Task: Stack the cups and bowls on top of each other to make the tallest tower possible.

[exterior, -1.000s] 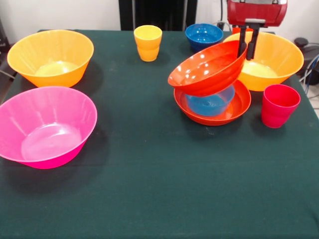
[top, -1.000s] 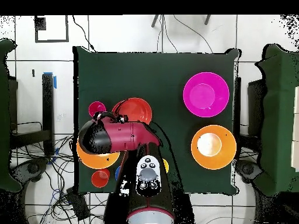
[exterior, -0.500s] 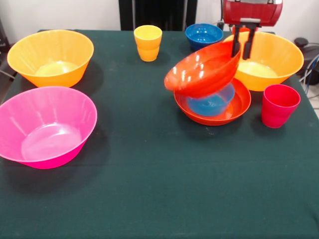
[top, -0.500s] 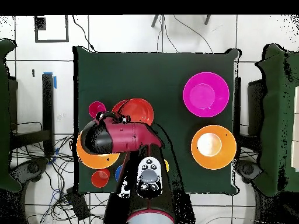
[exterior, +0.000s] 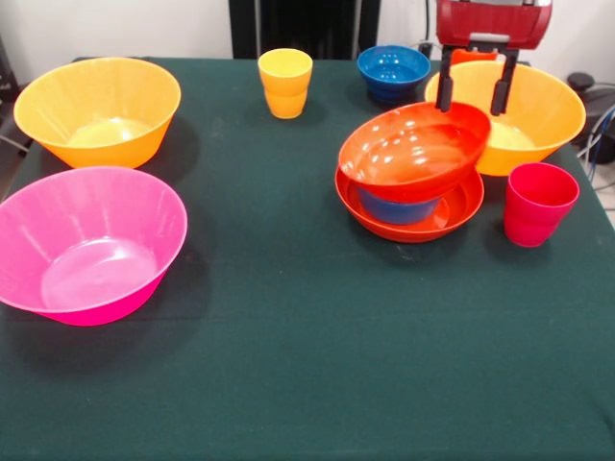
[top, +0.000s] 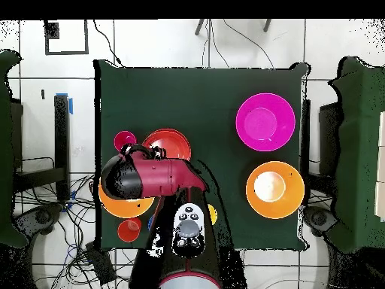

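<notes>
claw (exterior: 472, 89): fingers apart, above the top red bowl's far rim, gripping nothing | top red bowl (exterior: 415, 151): tilted, resting on blue bowl (exterior: 399, 206) inside lower red bowl (exterior: 461, 206) | red cup (exterior: 538, 203): just beside the stack (upright) | pink bowl (exterior: 88, 243): well apart on table (exterior: 307, 365)

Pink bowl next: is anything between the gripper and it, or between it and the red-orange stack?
Only the stack lies between the gripper and the pink bowl. The gripper, open, hangs just behind the stack's top red-orange bowl. Between that stack and the pink bowl lies only bare green tablecloth. The yellow cup and the orange bowl sit farther back, off that line.
</notes>
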